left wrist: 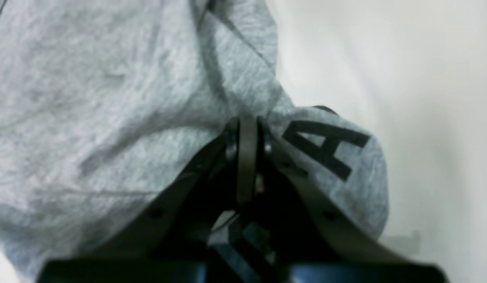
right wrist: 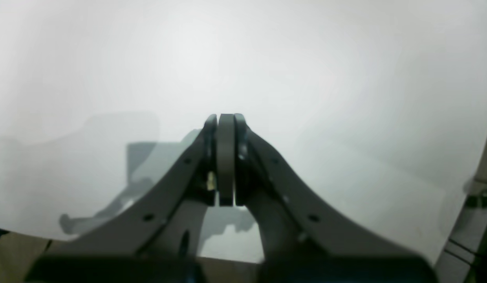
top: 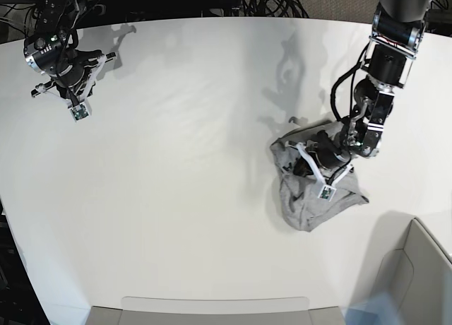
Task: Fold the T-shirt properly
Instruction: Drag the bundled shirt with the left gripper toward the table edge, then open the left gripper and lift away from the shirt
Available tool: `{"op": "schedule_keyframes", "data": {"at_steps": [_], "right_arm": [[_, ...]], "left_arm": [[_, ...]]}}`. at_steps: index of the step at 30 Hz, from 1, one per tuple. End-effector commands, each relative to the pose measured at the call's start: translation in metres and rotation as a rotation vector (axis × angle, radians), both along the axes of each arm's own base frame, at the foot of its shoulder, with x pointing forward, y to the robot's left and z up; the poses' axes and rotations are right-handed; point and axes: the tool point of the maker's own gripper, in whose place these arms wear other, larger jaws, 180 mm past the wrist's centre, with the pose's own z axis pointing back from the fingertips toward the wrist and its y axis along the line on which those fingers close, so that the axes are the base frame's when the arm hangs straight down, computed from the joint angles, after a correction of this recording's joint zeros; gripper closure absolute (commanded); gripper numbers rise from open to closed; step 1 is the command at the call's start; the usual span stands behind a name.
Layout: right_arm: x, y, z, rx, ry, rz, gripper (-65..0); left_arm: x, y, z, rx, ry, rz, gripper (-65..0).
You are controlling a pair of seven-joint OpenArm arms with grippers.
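Observation:
The heather-grey T-shirt lies crumpled in a heap on the right part of the white table. My left gripper reaches into the top of the heap. In the left wrist view the left gripper is shut on a bunched fold of the T-shirt, and a black letter A shows on the cloth to its right. My right gripper hangs over the far left corner, well away from the shirt. Close up, the right gripper is shut with nothing in it, above bare table.
A grey bin stands off the table's near right corner. A grey tray edge runs along the near side. Black cables lie beyond the far edge.

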Motion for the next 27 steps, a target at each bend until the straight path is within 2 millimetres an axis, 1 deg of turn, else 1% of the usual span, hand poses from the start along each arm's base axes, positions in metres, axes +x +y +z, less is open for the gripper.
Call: {"op": "schedule_keyframes", "data": {"at_steps": [1,3,5,9,11,15,16,18,20,21,22,23,26,27], "right_arm": [[0.005,0.001,0.008,-0.015,-0.029,0.028,0.0],[0.007,0.002,0.009,-0.011,-0.034,0.03,0.0],[0.009,0.002,0.011,-0.01,-0.044,0.032,0.0],[0.02,-0.001,0.02,-0.025,-0.076,0.035,0.0],[0.023,-0.001,0.026,-0.031,-0.095,0.041,0.0],[0.02,0.0,0.024,-0.03,-0.087,0.042,0.0],[0.019,0.0,0.023,-0.03,-0.082,0.044,0.0],[0.007,0.001,0.016,-0.042,-0.045,0.081,0.0],[-0.003,0.002,0.01,-0.054,-0.01,0.115,0.0],[-0.008,0.0,0.007,-0.056,0.006,0.112,0.0],[-0.016,-0.001,0.002,-0.055,0.026,0.106,0.0],[-0.022,-0.002,0.0,-0.053,0.041,0.098,0.0],[-0.038,-0.011,-0.005,-0.043,0.052,0.06,0.0],[-0.044,-0.01,-0.007,-0.028,0.052,0.048,0.0]], "left_arm": [[-0.03,0.042,-0.021,0.194,0.155,0.01,0.0],[-0.018,0.046,0.003,0.2,0.099,0.007,0.0],[-0.004,0.043,0.032,0.195,0.043,0.004,0.0],[0.017,0.041,0.086,0.176,-0.064,0.025,0.0],[0.018,0.041,0.109,0.173,-0.104,0.036,0.0],[0.008,0.034,0.145,0.171,-0.183,0.025,0.0],[0.002,0.03,0.152,0.176,-0.197,0.013,0.0],[-0.017,0.025,0.161,0.187,-0.198,-0.005,0.0],[-0.041,0.014,0.161,0.17,-0.189,-0.01,0.0],[-0.053,0.013,0.16,0.157,-0.182,0.006,0.0],[-0.067,0.018,0.158,0.148,-0.167,0.038,0.0],[-0.08,0.022,0.151,0.136,-0.141,0.073,0.0],[-0.123,0.039,0.122,0.112,-0.033,0.168,0.0],[-0.136,0.042,0.114,0.114,-0.001,0.185,0.0]]}}
